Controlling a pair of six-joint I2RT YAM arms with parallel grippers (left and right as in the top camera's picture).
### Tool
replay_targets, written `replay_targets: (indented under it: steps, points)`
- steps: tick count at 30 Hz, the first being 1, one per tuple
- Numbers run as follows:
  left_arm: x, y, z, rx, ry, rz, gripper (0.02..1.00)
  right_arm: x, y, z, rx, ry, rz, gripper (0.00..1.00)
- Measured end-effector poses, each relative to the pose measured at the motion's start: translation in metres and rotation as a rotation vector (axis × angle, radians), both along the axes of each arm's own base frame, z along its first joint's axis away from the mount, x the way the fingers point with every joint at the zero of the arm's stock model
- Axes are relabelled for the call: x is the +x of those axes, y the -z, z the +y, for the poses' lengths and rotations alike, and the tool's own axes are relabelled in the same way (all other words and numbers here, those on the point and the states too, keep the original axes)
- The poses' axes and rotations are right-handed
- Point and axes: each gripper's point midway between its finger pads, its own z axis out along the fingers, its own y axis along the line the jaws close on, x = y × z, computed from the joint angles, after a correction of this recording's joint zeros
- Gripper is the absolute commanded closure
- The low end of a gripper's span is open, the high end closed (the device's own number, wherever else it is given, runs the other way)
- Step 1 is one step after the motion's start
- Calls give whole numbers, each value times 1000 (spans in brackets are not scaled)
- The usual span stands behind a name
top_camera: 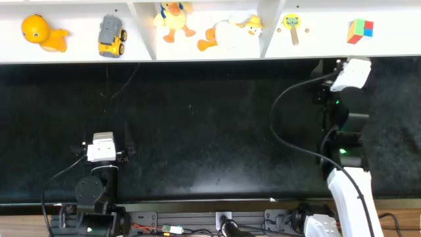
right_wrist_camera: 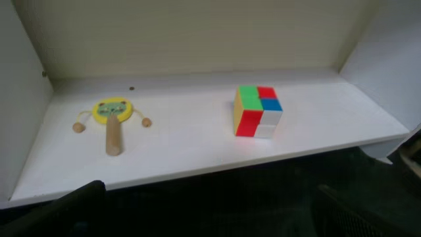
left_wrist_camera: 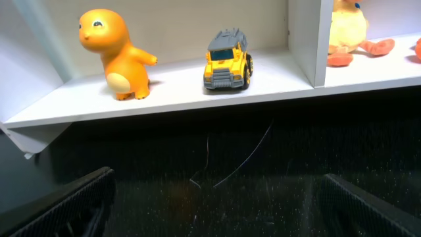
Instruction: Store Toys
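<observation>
White shelf (top_camera: pixel 72 56) at the back holds our toys: orange figure (top_camera: pixel 43 33), yellow truck (top_camera: pixel 112 36), duck plushie (top_camera: pixel 174 18), flopped plushie (top_camera: pixel 227 34), wooden rattle (top_camera: pixel 291 26), colour cube (top_camera: pixel 360 30). We see the left gripper (left_wrist_camera: pixel 214 201) over the black mat (top_camera: pixel 210 125), fingers apart, holding nothing. The right gripper (right_wrist_camera: pixel 217 210) by the cube is the same.

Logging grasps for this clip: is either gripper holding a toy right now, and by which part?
Nothing is held: the left gripper and right gripper are both open and empty.
</observation>
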Motion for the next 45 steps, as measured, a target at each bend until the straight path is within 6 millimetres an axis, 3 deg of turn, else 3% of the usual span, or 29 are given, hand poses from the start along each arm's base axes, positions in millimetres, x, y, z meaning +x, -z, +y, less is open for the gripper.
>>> replay_targets:
  steps: [9,16,20,24,30,35,41,45]
  points:
    - [0,0,0,0,0,0,20,-33,41,2,35,34,5,5]
    - [0,0,0,0,0,0,20,-62,58,3,70,47,-40,5]
    - [0,0,0,0,0,0,20,-73,56,5,84,40,-96,7]
    - [0,0,0,0,0,0,20,-80,50,12,98,-4,-176,5]
    - [0,0,0,0,0,0,20,-88,69,24,106,-74,-200,5]
    - [0,0,0,0,0,0,20,-91,65,23,55,-79,-202,5]
    - [0,0,0,0,0,0,20,-98,82,21,24,-72,-123,5]
    - [0,0,0,0,0,0,20,-105,104,21,21,-70,-28,5]
